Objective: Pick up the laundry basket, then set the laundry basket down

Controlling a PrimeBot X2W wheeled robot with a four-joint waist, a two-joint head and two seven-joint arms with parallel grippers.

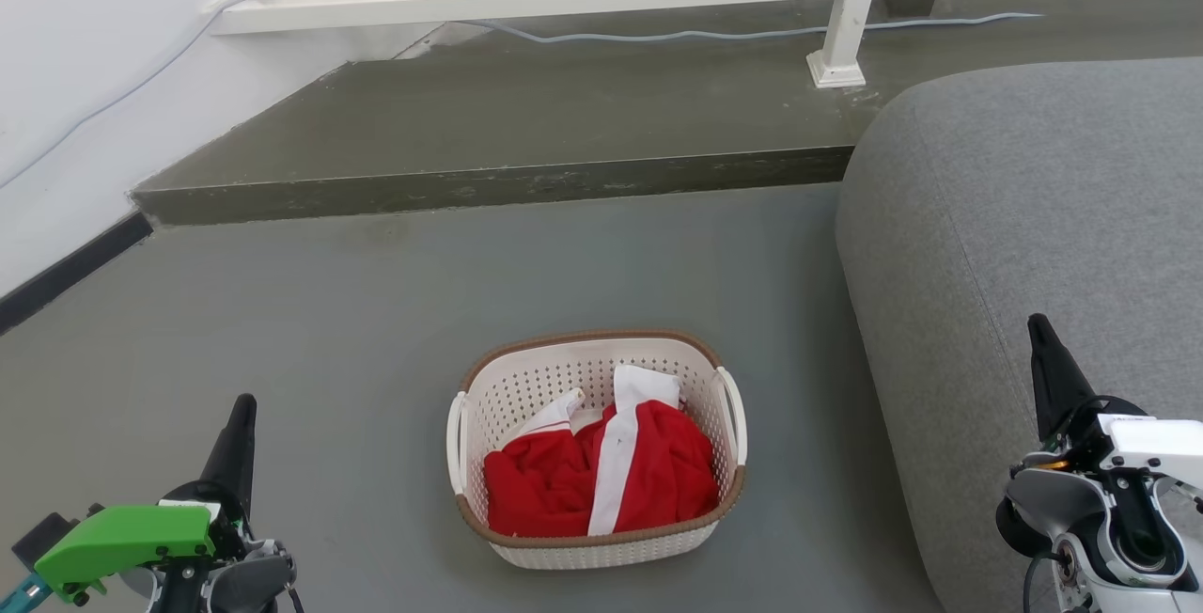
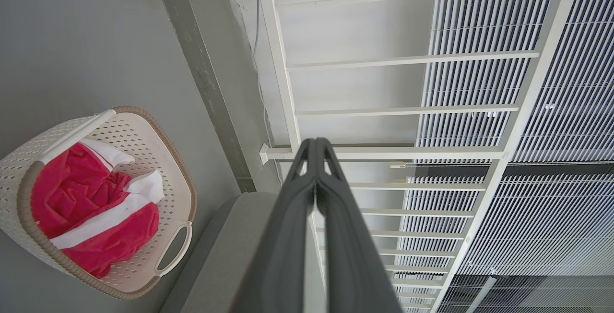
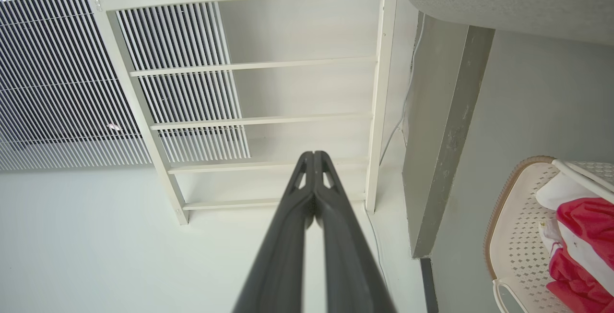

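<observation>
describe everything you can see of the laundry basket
The laundry basket is small, rounded-rectangular and made of cream-white perforated plastic, with a brown woven-look rim and a white loop handle on each side. It stands upright on the grey floor, near the grey upholstered sofa with a gap of floor between them. A crumpled red and white garment lies inside it.

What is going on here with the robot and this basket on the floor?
Nothing is being held at this moment. The laundry basket stands on the grey floor beside a grey sofa, with a red and white garment inside it. The left gripper and the right gripper are both shut and empty, one on each side of the laundry basket and well apart from it. The pick-up has not yet begun.
</observation>
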